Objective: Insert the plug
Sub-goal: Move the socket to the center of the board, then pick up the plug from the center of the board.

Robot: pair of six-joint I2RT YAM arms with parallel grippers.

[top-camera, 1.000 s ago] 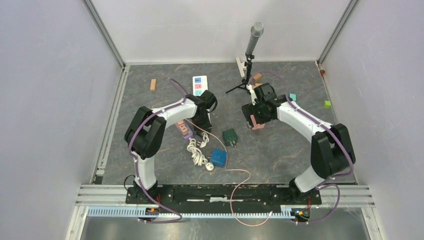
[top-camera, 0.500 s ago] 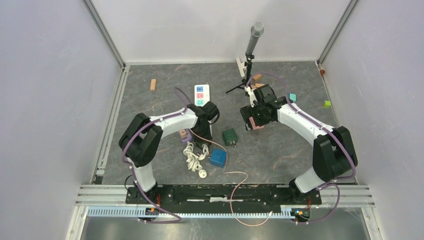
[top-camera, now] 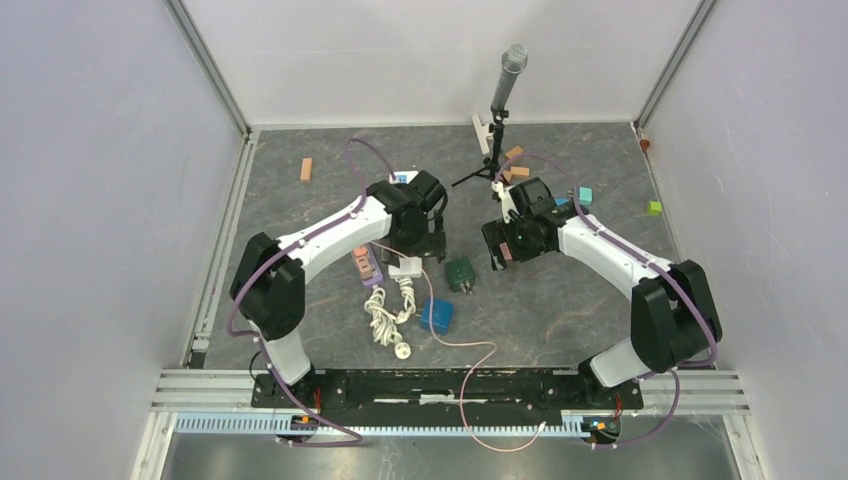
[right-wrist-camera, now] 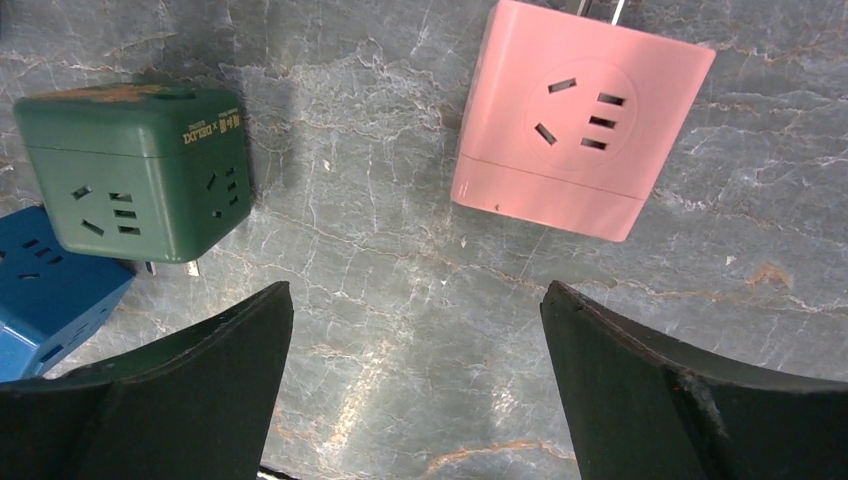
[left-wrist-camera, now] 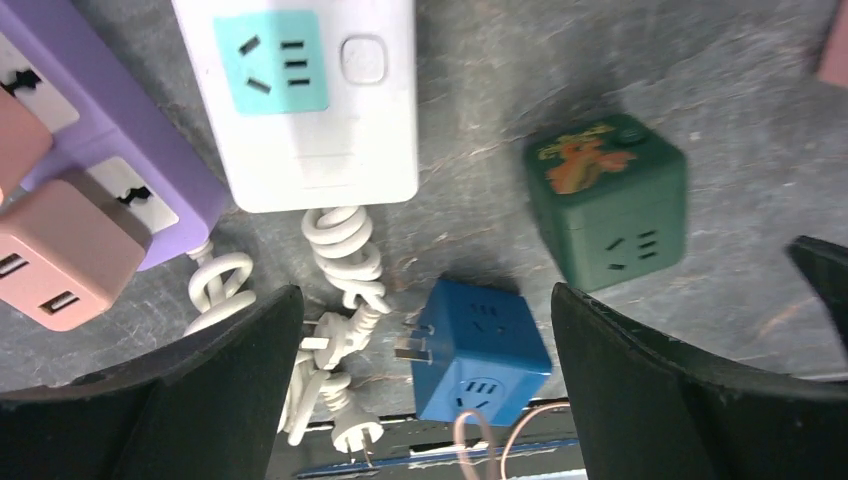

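Observation:
A white power strip (left-wrist-camera: 310,100) lies next to a purple strip (left-wrist-camera: 110,170) that carries pink adapters (left-wrist-camera: 60,250). The white strip's coiled cord ends in a white plug (left-wrist-camera: 345,435), also seen as the plug (top-camera: 405,350) in the top view. My left gripper (left-wrist-camera: 425,370) is open and holds nothing. It hovers over the near end of the white strip, near a blue cube adapter (left-wrist-camera: 480,345) whose prongs point left. A green cube (left-wrist-camera: 610,195) sits to the right. My right gripper (right-wrist-camera: 415,370) is open over bare table, and a pink cube socket (right-wrist-camera: 580,120) lies just beyond its fingertips.
A microphone on a stand (top-camera: 505,85) rises at the back. Small blocks lie around: a wooden one (top-camera: 306,168), a teal one (top-camera: 585,195) and a green one (top-camera: 654,207). A thin pinkish cable (top-camera: 470,370) loops toward the near rail (top-camera: 440,385).
My left gripper was partly shut and now stands open. The left arm rose, and the white strip slid nearer. The right arm barely shifted.

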